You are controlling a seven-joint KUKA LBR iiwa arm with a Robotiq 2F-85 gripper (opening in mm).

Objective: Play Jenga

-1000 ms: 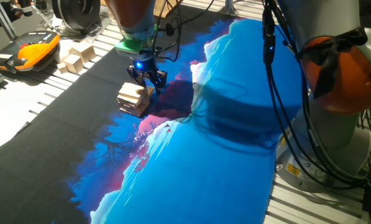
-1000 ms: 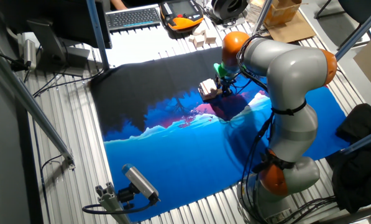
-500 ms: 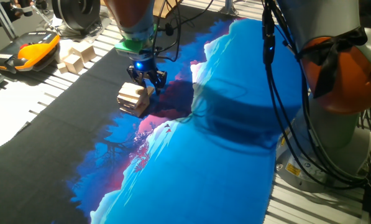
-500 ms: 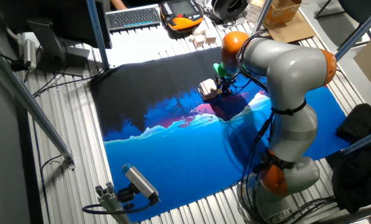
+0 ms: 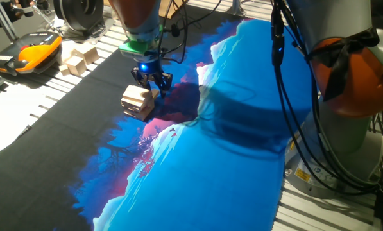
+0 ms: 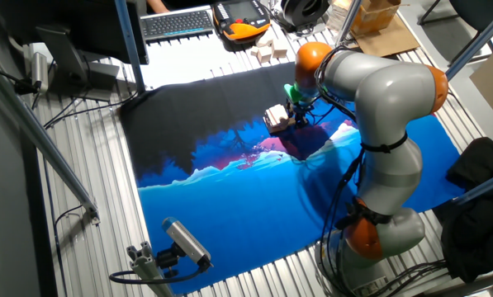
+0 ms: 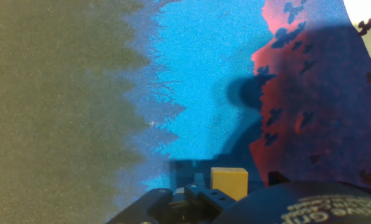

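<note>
The Jenga stack (image 5: 136, 101) is a low pile of pale wooden blocks in crossed layers on the dark part of the mat; it also shows in the other fixed view (image 6: 276, 119). My gripper (image 5: 154, 88) hangs right beside the stack's far top edge, fingers pointing down, and it shows in the other fixed view (image 6: 294, 115) too. In the hand view the gripper (image 7: 229, 190) appears about half open by a small pale single block (image 7: 229, 182), whose end face shows at the bottom. The stack itself is out of the hand view.
Chunky pale wooden cubes (image 5: 76, 59) sit grouped beyond the mat's far corner. An orange and black device (image 5: 36, 51) and a keyboard (image 6: 177, 22) lie behind them. The blue and pink mat (image 5: 229, 160) covers the table. The arm's base (image 6: 378, 231) stands at the mat's edge.
</note>
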